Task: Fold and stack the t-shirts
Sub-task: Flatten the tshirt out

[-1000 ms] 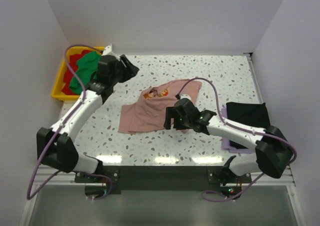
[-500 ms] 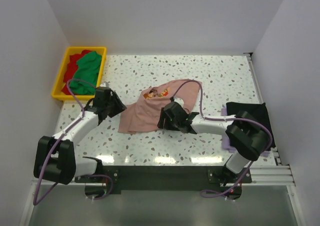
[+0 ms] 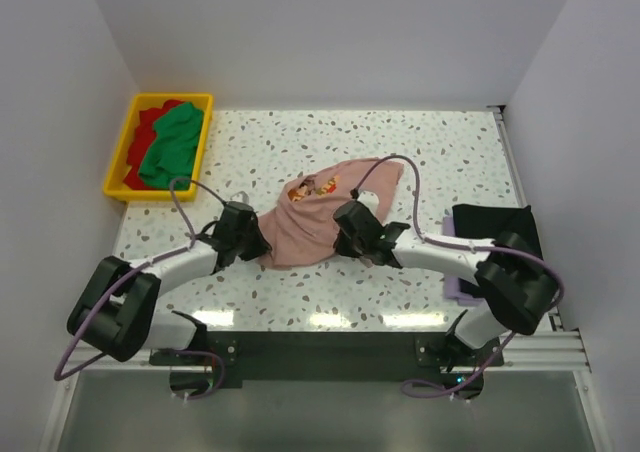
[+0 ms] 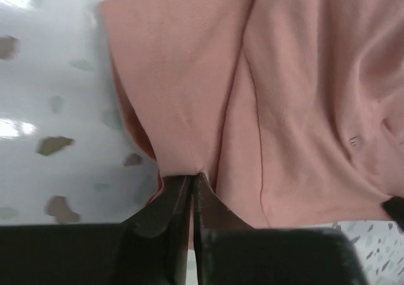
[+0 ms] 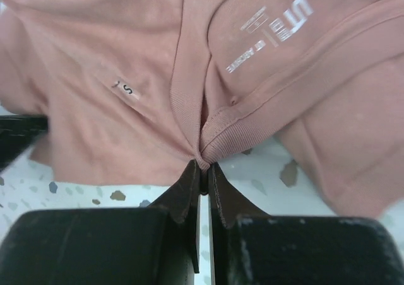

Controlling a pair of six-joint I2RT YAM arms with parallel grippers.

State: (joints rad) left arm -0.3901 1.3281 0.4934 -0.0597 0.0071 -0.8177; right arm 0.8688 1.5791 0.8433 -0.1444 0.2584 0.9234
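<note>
A dusty-pink t-shirt with a small chest print lies crumpled mid-table. My left gripper is shut on a pinch of its left edge; the left wrist view shows the pink t-shirt folded up between the left gripper tips. Over by the ribbed collar, my right gripper is shut on the fabric, and in the right wrist view the pink t-shirt bunches into the right gripper. A green t-shirt and a red one lie in the bin. A black t-shirt rests folded on a lavender one.
The yellow bin stands at the table's far left corner. The black and lavender stack sits by the right edge, close to the right arm's elbow. White walls enclose the speckled table on three sides.
Both grippers have closed on the pink t-shirt. The left arm swung from the bin down to the shirt's left edge, and that edge has been pushed rightward and bunched.
</note>
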